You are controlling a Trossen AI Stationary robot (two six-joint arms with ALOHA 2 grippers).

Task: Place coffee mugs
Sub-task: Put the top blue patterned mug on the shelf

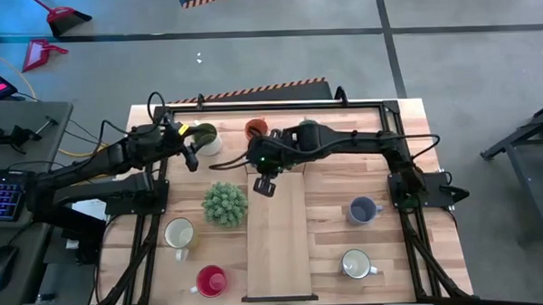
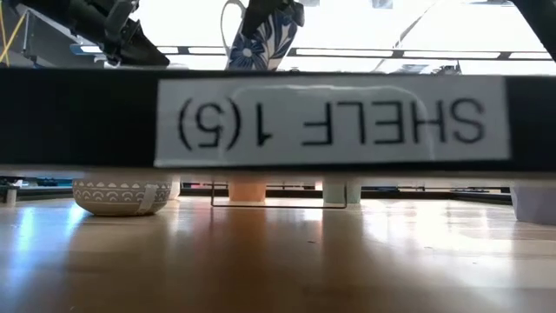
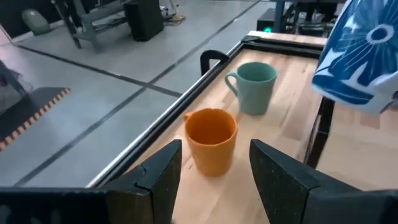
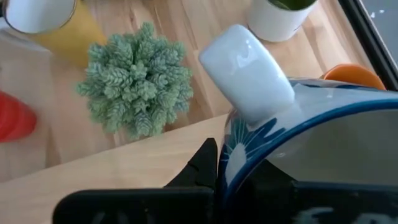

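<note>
1. Closest to the low camera, you have a black strip [image 2: 87, 113] across the view, carrying a white label [image 2: 330, 120] whose letters read mirrored.
2. Beyond that strip, a white-grey patterned bowl [image 2: 113, 196] sits on the bench [image 1: 436, 192], off to one side of the low view.
3. Your right gripper [image 1: 264, 183] hangs over the middle of the bench, above the far end of a long wooden board [image 1: 276, 243] that runs in from the near edge.
4. Its pincer is clamped on the rim of a blue-and-white flowered mug [image 4: 329, 149], which is lifted clear of the bench with its white handle tilted out to the side.
5. Just beside that held mug, towards the left edge, stands the spiky green plant [image 1: 224, 204].
6. Your left gripper [image 3: 214, 155] is near the far left corner, its fingers [image 3: 163, 174] apart and holding nothing.
7. A white mug with an olive green inside [image 1: 203, 135] stands just beside the left gripper by the far edge.
8. Straight ahead of those open fingers stands the orange mug [image 3: 211, 140], and farther along the far edge the teal mug [image 3: 255, 87], both upright and apart from each other.
9. Along the left side you have the mustard-yellow mug [image 1: 178, 234] and, nearer the near edge, the red mug [image 1: 211, 280].
10. On the right side the blue-grey mug [image 1: 362, 209] stands near mid-bench, with the right cream-white mug [image 1: 355, 264] closer to the near edge.
</note>
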